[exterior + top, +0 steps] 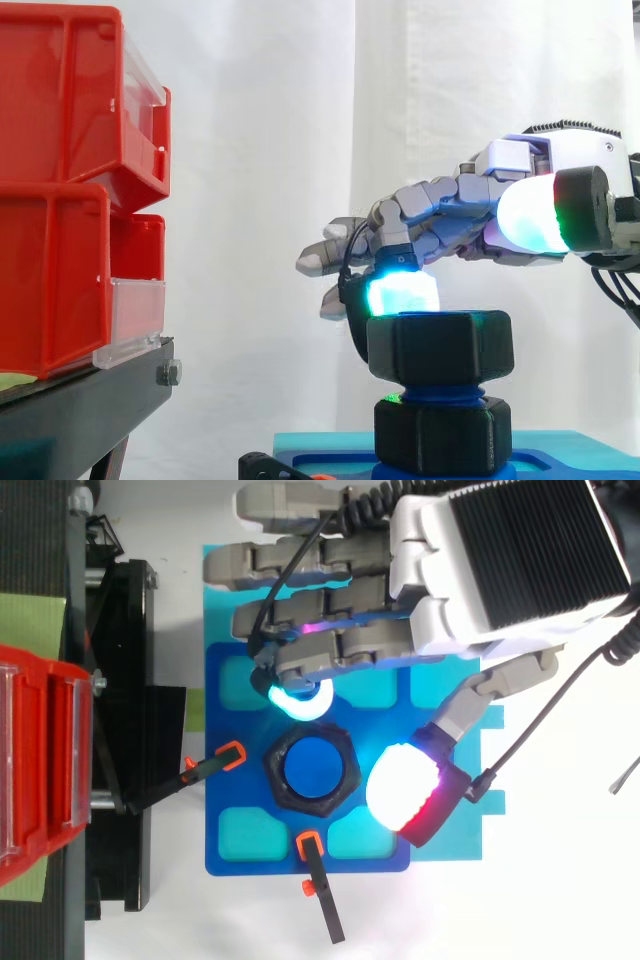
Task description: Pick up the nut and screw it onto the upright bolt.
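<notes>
One black hex nut (440, 345) sits on the single upright blue bolt (316, 768), under an open hand.

In the top view the bolt's blue end shows through the nut's hole. In the side view blue thread shows between this nut and a second black hex piece (443, 432) lower on the bolt. The hand (500, 560) reaches in above them with its fingers partly curled and gripping nothing. One cyan fingertip pad (400, 292) rests at the nut's top edge, and the white thumb pad (400, 785) hangs beside and above the nut. The bolt stands in a blue fixture plate (240, 795) held by two orange-tipped clamps (232, 752) (310, 845). Well apart, two red bins (60, 100) (50, 280) are stacked on a black stand (80, 400) before a white curtain (280, 150).
</notes>
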Action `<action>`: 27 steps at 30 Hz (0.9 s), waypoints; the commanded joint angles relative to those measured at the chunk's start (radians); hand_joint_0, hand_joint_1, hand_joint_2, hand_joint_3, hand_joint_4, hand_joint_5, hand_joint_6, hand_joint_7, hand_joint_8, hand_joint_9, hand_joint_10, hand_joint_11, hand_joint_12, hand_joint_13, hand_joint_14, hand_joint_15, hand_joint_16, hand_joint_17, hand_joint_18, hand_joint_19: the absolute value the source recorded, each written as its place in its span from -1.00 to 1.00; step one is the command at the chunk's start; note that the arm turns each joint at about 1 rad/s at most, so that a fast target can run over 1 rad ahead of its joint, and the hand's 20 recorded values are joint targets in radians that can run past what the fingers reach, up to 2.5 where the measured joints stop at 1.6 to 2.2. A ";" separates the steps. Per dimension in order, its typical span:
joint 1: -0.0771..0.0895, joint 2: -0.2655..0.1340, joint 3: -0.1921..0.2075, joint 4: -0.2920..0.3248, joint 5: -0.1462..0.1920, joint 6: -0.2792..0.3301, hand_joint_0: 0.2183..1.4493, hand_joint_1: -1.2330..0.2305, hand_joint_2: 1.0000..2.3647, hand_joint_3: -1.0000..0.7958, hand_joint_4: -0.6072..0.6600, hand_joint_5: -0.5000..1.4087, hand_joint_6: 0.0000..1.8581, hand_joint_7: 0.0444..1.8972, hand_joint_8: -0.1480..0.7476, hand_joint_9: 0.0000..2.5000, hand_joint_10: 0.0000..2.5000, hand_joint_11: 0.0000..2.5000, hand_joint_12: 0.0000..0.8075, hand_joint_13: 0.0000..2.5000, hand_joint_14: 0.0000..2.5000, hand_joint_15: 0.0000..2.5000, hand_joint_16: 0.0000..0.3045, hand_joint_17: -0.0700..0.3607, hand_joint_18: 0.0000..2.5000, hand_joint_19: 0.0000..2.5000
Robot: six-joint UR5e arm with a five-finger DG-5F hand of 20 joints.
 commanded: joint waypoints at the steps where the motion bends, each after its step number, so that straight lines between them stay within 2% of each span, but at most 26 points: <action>1: -0.004 0.000 0.006 0.000 0.000 0.004 -0.54 0.39 -1.00 -0.44 0.19 -0.43 -0.46 0.42 -0.05 -0.31 -1.00 -1.00 -0.29 -0.75 -1.00 -1.00 -0.79 -0.33 -1.00 -1.00; 7: -0.010 0.000 0.032 -0.015 -0.013 0.043 -0.53 0.39 -1.00 -0.44 0.15 -0.43 -0.46 0.40 -0.11 -0.25 -1.00 -1.00 -0.34 -0.71 -1.00 -1.00 -0.80 -0.36 -1.00 -1.00; 8: -0.013 0.000 0.067 -0.029 -0.023 0.049 -0.54 0.40 -1.00 -0.44 0.16 -0.43 -0.46 0.40 -0.10 -0.25 -1.00 -1.00 -0.34 -0.71 -1.00 -1.00 -0.81 -0.37 -1.00 -1.00; 9: -0.013 0.000 0.067 -0.029 -0.023 0.049 -0.54 0.41 -1.00 -0.44 0.17 -0.44 -0.46 0.37 -0.08 -0.26 -1.00 -1.00 -0.33 -0.71 -1.00 -1.00 -0.81 -0.37 -1.00 -1.00; 11: -0.014 0.000 0.079 -0.055 -0.031 0.052 -0.55 0.42 -1.00 -0.44 0.24 -0.48 -0.46 0.26 -0.06 -0.28 -1.00 -1.00 -0.31 -0.73 -1.00 -1.00 -0.80 -0.35 -1.00 -1.00; 14: -0.018 0.000 0.124 -0.086 -0.033 0.047 -0.57 0.43 -1.00 -0.44 0.36 -0.55 -0.46 0.03 -0.06 -0.33 -1.00 -1.00 -0.26 -0.75 -1.00 -1.00 -0.78 -0.33 -1.00 -1.00; 15: -0.022 0.000 0.124 -0.103 -0.036 0.049 -0.58 0.44 -1.00 -0.44 0.38 -0.58 -0.46 -0.04 -0.04 -0.34 -1.00 -1.00 -0.23 -0.77 -1.00 -1.00 -0.76 -0.30 -1.00 -1.00; 17: -0.025 0.000 0.127 -0.114 -0.037 0.049 -0.58 0.44 -1.00 -0.44 0.32 -0.62 -0.46 -0.14 -0.04 -0.40 -1.00 -1.00 -0.21 -0.79 -1.00 -1.00 -0.76 -0.29 -1.00 -1.00; 18: -0.027 0.000 0.150 -0.121 -0.039 0.047 -0.59 0.44 -1.00 -0.44 0.27 -0.64 -0.46 -0.22 -0.06 -0.43 -1.00 -1.00 -0.20 -0.82 -1.00 -1.00 -0.74 -0.27 -1.00 -1.00; 20: -0.033 0.000 0.165 -0.144 -0.048 0.043 -0.59 0.44 -1.00 -0.44 0.24 -0.66 -0.46 -0.29 -0.10 -0.49 -1.00 -1.00 -0.20 -0.85 -1.00 -1.00 -0.74 -0.26 -1.00 -1.00; 22: -0.036 -0.001 0.164 -0.147 -0.056 0.040 -0.60 0.45 -1.00 -0.44 0.20 -0.69 -0.46 -0.35 -0.13 -0.59 -1.00 -1.00 -0.17 -0.94 -1.00 -1.00 -0.71 -0.22 -1.00 -1.00; 23: -0.028 0.000 0.159 -0.149 -0.054 0.038 -0.61 0.46 -1.00 -0.44 0.18 -0.69 -0.46 -0.38 -0.14 -0.63 -1.00 -1.00 -0.16 -0.97 -1.00 -1.00 -0.70 -0.20 -1.00 -1.00; 27: -0.016 -0.004 0.148 -0.140 -0.039 0.017 -0.62 0.50 -1.00 -0.44 0.14 -0.71 -0.46 -0.40 -0.19 -0.76 -1.00 -1.00 -0.16 -1.00 -1.00 -1.00 -0.68 -0.17 -1.00 -1.00</action>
